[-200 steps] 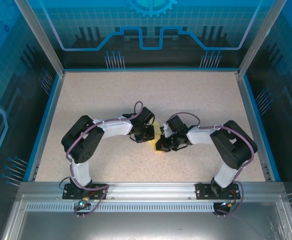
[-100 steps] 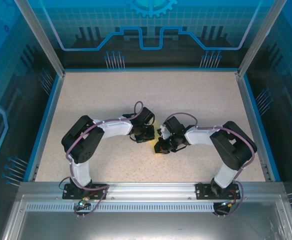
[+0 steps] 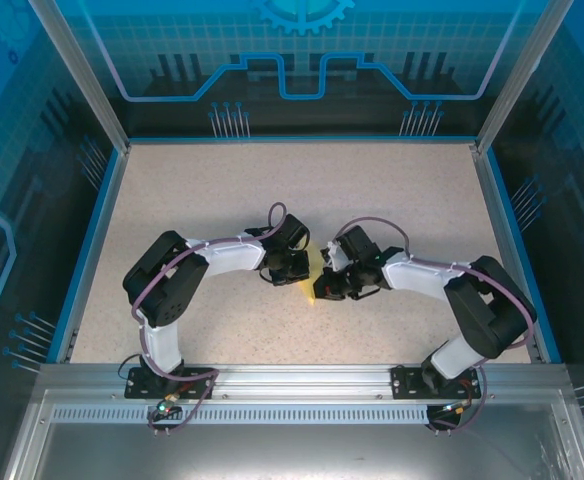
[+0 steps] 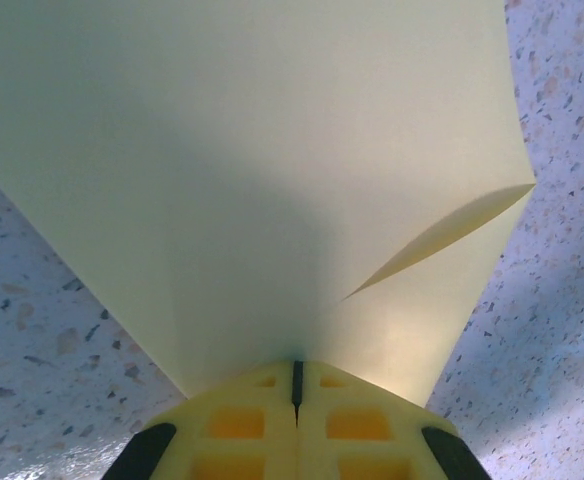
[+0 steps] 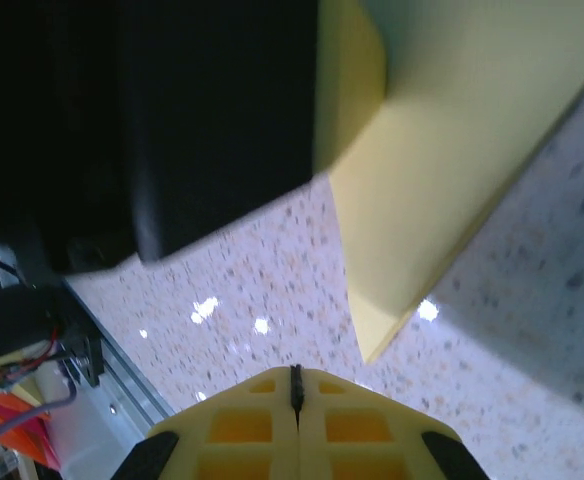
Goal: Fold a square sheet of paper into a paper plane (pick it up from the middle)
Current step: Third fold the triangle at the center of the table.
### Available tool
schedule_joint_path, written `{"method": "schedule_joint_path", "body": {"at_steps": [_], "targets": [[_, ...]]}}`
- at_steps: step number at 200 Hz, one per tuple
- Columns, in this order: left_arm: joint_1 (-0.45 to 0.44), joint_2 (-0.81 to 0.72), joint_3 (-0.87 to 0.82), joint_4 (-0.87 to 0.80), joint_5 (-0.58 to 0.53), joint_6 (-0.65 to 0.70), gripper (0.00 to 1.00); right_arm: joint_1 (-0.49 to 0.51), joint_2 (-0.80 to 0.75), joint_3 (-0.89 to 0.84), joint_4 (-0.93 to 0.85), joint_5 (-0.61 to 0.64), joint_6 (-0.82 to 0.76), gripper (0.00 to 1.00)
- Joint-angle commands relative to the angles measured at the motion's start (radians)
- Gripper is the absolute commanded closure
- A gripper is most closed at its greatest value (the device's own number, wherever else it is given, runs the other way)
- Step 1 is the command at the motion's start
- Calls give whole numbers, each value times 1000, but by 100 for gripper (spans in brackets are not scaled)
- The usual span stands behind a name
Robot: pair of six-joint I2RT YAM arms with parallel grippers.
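The paper plane (image 3: 312, 277) is a narrow pointed fold of pale yellow paper lying on the speckled table, pressed down by my left gripper. In the left wrist view its layered sheet (image 4: 272, 150) fans out from my left gripper (image 4: 296, 368), which is shut on its lower edge; one loose flap (image 4: 442, 235) lifts at the right. My left gripper (image 3: 301, 271) stands at the plane's left side. My right gripper (image 3: 325, 290) is shut and holds nothing. The plane's pointed tip (image 5: 374, 352) is just to the left of the right gripper (image 5: 295, 376), apart from it.
The speckled beige table (image 3: 372, 190) is ringed by a blue rim (image 3: 90, 240) and glass walls. The left gripper's black body (image 5: 172, 120) looms close at the upper left of the right wrist view. An aluminium rail (image 3: 302, 375) runs along the near edge.
The right arm's elbow has swung out to the right and its gripper has drawn slightly back from the paper, leaving more of the yellow tip uncovered. The left arm has held still.
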Motion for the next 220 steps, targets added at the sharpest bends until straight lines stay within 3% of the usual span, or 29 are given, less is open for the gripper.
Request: {"method": "schedule_joint_path", "body": {"at_steps": [1, 71, 126, 172, 220], "targets": [[-10, 82, -61, -139, -88, -7, 100, -13, 70, 43, 16, 6, -1, 100], [-11, 86, -62, -132, -86, -14, 100, 40, 184, 41, 37, 13, 10, 100], [-11, 88, -62, -145, -105, -23, 100, 41, 69, -100, -38, 24, -48, 100], [-11, 82, -53, -147, -102, -14, 100, -53, -30, -14, -3, 6, -31, 100], [-12, 79, -51, -139, -89, -5, 100, -70, 111, 98, 8, 17, -74, 100]]}}
